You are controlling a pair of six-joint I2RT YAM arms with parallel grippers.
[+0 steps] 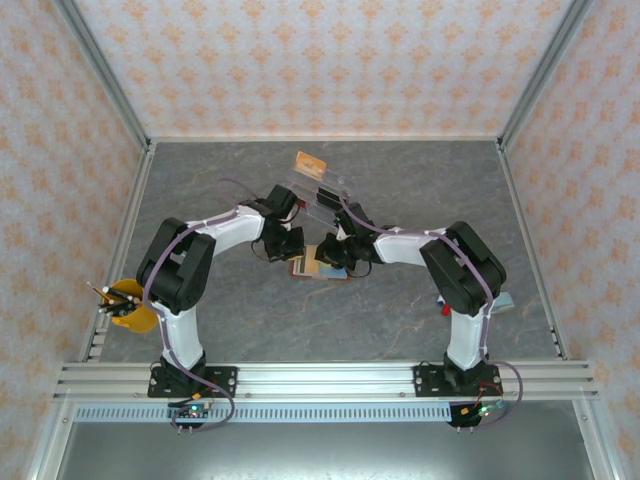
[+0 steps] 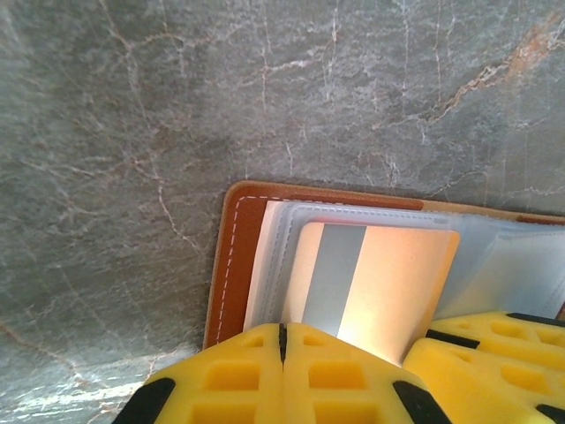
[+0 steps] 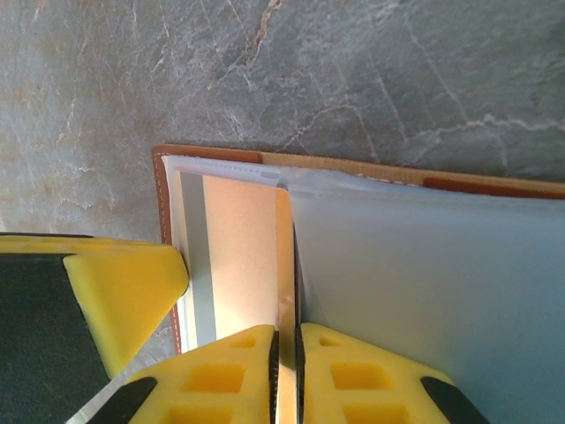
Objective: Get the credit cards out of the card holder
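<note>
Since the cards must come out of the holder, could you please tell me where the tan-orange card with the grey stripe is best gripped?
Pinch the tan-orange card by its thin right edge. It lies flat in a clear plastic sleeve of the brown card holder, far and left edges tucked in, so probably only that edge is free.

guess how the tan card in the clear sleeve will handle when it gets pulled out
The tan card looks flat with straight edges, so probably stiff, not floppy. It is thin, so likely light. Its glossy face sits in a clear sleeve of the card holder, so it may slide readily, though the holder could drag along.
</note>
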